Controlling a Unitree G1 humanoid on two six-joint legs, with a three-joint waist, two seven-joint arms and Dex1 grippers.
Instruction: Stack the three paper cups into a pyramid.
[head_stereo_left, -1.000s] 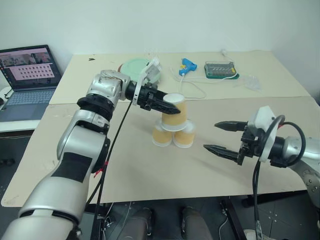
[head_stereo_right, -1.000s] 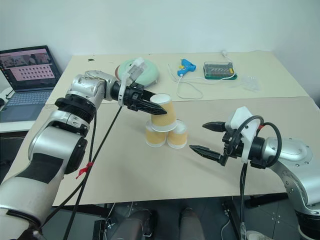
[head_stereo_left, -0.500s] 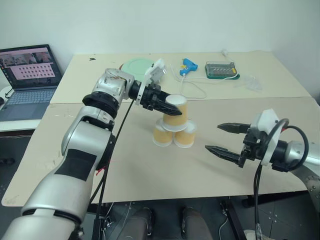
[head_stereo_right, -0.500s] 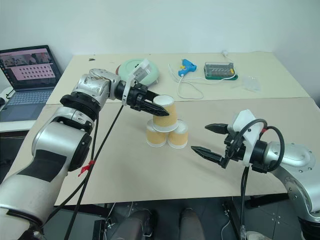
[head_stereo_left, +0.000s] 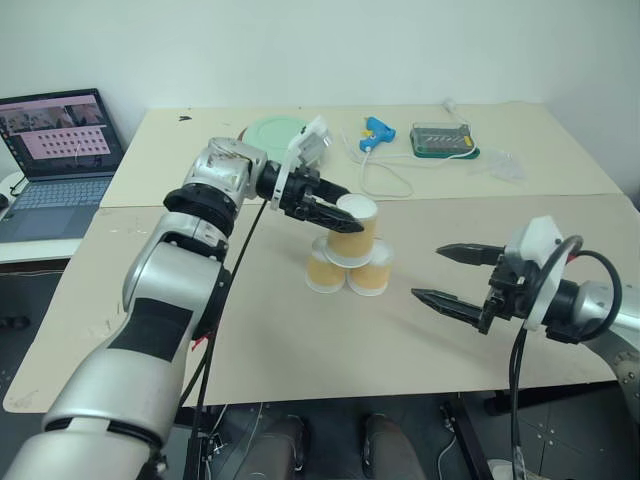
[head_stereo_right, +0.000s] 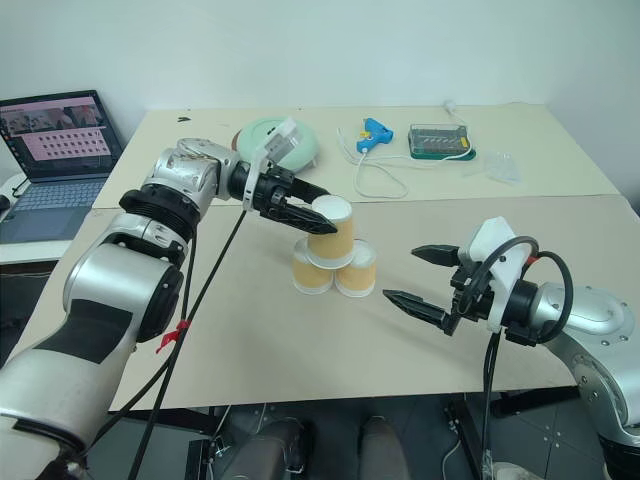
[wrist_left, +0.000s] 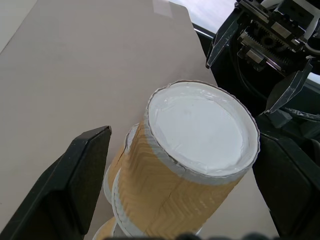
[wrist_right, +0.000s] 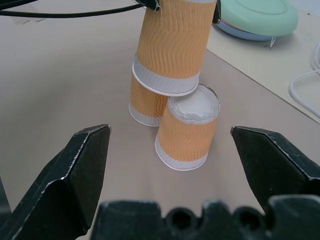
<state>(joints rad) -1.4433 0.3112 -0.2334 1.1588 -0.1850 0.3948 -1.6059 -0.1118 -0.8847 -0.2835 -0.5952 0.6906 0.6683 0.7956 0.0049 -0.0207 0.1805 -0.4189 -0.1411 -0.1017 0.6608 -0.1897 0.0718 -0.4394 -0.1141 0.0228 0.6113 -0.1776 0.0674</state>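
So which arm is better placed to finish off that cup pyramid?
The left. Its claw already stands open around the top cup, which sits on the two base cups; it need only back away. The right claw waits open, off to the side.

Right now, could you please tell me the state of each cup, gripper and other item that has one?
Top cup: upside down, resting on both base cups.
Base cups: upside down, side by side.
Left gripper: open around the top cup, fingers apart from it.
Right gripper: open, empty.
Laptop: open, screen lit.
Clear case: closed.
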